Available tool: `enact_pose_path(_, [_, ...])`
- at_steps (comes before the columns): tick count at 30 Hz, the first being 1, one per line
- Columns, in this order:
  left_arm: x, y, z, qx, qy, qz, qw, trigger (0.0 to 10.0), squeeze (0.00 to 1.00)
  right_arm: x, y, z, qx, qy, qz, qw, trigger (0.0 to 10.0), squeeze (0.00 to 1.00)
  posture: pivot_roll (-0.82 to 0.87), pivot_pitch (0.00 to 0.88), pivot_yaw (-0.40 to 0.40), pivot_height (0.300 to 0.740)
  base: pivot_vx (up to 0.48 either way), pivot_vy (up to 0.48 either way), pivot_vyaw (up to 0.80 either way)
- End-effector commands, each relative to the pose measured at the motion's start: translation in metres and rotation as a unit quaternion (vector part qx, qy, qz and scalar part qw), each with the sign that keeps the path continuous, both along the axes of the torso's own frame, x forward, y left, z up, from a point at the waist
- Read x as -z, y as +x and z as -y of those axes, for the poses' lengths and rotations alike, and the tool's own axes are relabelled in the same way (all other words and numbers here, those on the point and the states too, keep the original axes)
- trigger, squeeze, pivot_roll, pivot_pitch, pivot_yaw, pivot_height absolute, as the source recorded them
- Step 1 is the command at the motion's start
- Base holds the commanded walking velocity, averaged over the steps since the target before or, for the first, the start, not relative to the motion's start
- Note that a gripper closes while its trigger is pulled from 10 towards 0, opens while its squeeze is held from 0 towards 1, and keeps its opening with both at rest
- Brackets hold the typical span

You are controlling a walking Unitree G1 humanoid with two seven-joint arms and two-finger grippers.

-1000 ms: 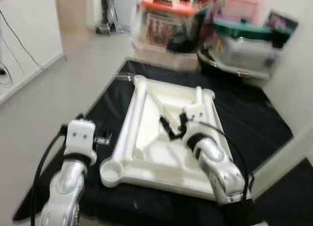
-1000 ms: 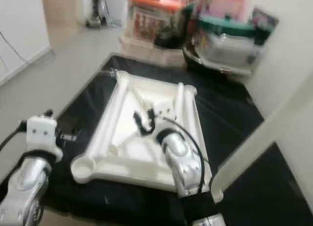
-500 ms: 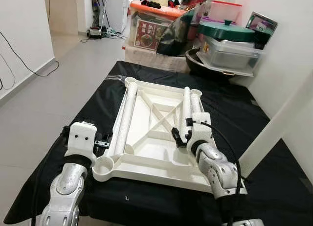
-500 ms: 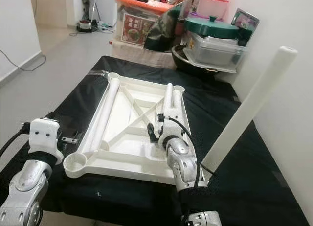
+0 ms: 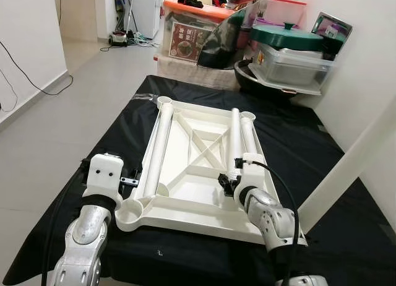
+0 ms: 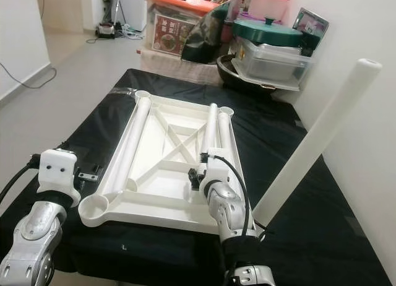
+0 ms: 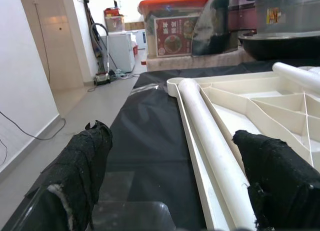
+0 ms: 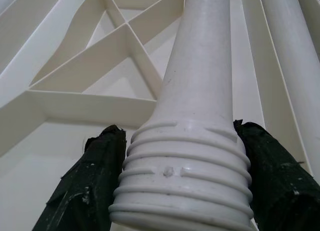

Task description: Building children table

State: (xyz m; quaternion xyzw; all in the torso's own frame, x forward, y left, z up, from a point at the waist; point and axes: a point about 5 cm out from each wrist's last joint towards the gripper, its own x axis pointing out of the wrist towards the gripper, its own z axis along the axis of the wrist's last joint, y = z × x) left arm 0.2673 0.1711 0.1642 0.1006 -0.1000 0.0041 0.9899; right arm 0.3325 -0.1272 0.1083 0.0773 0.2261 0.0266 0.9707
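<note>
Right gripper (image 8: 182, 191) has its black fingers (image 8: 92, 186) closed around the threaded end of a white plastic table leg (image 5: 234, 137), which lies inside the upturned white ribbed plastic tabletop (image 5: 185, 202) on the black cloth (image 5: 297, 143). Left gripper (image 7: 175, 191) sits at the tabletop's near left corner, fingers spread and holding nothing. Plastic storage bins (image 5: 198, 32) stand beyond.

A home is showing here; storage bins (image 5: 198, 35) and lidded pots (image 5: 291, 47) are crowding behind the black-covered table (image 5: 297, 143); a hallway is running beyond the table.
</note>
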Motion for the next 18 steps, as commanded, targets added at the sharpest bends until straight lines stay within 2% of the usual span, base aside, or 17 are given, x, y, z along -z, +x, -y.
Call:
enact_pose_path(1, [0.000,0.002,0.003,0.005,0.004,0.003,1.000,10.0,0.00,0.004,-0.001,0.005,0.013,0.010,-0.011,1.000,0.0,0.00,0.14,0.000,-0.191,0.740,0.000,0.000,0.00])
enact_pose_path(12, [0.000,0.003,0.003,0.005,0.007,0.003,1.000,10.0,0.00,-0.007,0.002,0.003,0.010,0.039,0.027,0.999,0.0,0.00,0.13,0.000,-0.187,0.740,0.000,0.000,0.00])
enact_pose_path(13, [-0.001,0.003,0.003,0.006,0.003,0.005,1.000,10.0,0.00,-0.018,0.004,0.000,-0.004,0.064,0.058,0.996,0.0,0.00,0.13,0.000,-0.186,0.740,0.000,0.000,0.00])
enact_pose_path(14, [-0.003,0.004,0.001,0.010,-0.024,0.007,1.000,10.0,0.00,-0.037,0.007,-0.005,-0.037,0.101,0.114,0.988,0.0,0.00,0.13,0.000,-0.186,0.740,0.000,0.000,0.00])
enact_pose_path(15, [-0.003,0.004,0.001,0.010,-0.024,0.007,1.000,10.0,0.00,-0.037,0.007,-0.005,-0.037,0.101,0.114,0.988,0.0,0.00,0.13,0.000,-0.186,0.740,0.000,0.000,0.00])
enact_pose_path(16, [-0.007,0.005,0.000,0.022,-0.053,0.009,0.998,10.0,0.00,-0.058,0.007,-0.010,-0.082,0.136,0.169,0.973,0.0,0.00,0.13,0.000,-0.186,0.740,0.000,0.000,0.00])
enact_pose_path(17, [-0.009,0.005,-0.001,0.031,-0.073,0.010,0.997,10.0,0.00,-0.070,0.006,-0.013,-0.112,0.154,0.203,0.960,0.0,0.00,0.13,0.000,-0.186,0.740,0.000,0.000,0.00])
enact_pose_path(18, [-0.009,0.005,-0.001,0.031,-0.073,0.010,0.997,10.0,0.00,-0.070,0.006,-0.013,-0.112,0.154,0.203,0.960,0.0,0.00,0.13,0.000,-0.186,0.740,0.000,0.000,0.00])
